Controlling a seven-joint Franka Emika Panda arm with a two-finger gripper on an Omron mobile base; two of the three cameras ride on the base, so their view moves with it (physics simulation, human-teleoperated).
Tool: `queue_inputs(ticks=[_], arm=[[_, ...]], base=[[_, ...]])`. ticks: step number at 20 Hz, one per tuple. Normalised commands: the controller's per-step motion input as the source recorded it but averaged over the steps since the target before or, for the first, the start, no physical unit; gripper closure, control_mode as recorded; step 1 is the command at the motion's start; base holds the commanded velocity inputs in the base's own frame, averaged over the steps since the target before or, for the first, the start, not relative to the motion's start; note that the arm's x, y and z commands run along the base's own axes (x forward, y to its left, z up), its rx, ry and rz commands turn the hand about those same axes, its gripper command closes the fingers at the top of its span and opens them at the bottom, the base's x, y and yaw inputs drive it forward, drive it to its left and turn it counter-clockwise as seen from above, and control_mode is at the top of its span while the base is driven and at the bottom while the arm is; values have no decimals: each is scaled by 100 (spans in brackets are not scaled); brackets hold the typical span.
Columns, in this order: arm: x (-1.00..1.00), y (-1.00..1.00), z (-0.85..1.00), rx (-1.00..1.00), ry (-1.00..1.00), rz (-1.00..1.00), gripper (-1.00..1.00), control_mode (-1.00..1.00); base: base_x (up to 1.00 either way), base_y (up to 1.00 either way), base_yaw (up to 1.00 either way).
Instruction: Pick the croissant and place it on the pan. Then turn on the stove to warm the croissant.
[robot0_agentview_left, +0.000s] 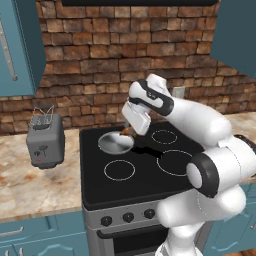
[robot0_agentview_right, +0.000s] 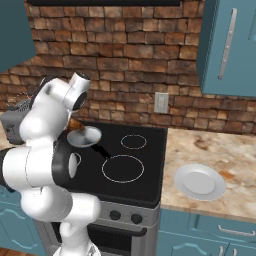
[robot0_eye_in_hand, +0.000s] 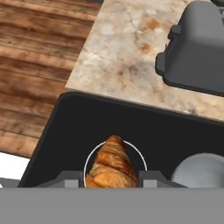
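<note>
Held low in the hand view's centre between 2 fingers (robot0_eye_in_hand: 70, 178) clamped on its flanks, croissant (robot0_eye_in_hand: 111, 165): likely light, flaky, crushable, best gripped gently mid-body, beside pan (robot0_eye_in_hand: 202, 170) at lower right.

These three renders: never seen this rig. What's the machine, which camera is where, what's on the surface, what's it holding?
It is a white robot arm with dark joints on a drivable base, in a simulated kitchen. Two pictures come from cameras on the base, behind the arm to its left and right. The third looks along the hand.

Its pincer is shut on the golden-brown crescent croissant, held above the black glass-top stove, beside the small round silver-grey pan on the back left burner. A grey toaster stands on the marbled counter left of the stove; a round white plate lies to its right.
</note>
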Motion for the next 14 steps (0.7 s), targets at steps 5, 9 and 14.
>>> queue_inputs(ticks=[5, 9, 14], arm=[[25, 2, -17, -2, 0, 0, 100, -100], [22, 0, -25, -2, 0, 0, 100, -100], [22, 3, -23, -1, 0, 0, 100, -100]], base=[[0, 0, 0], [0, 0, 0], [0, 0, 0]])
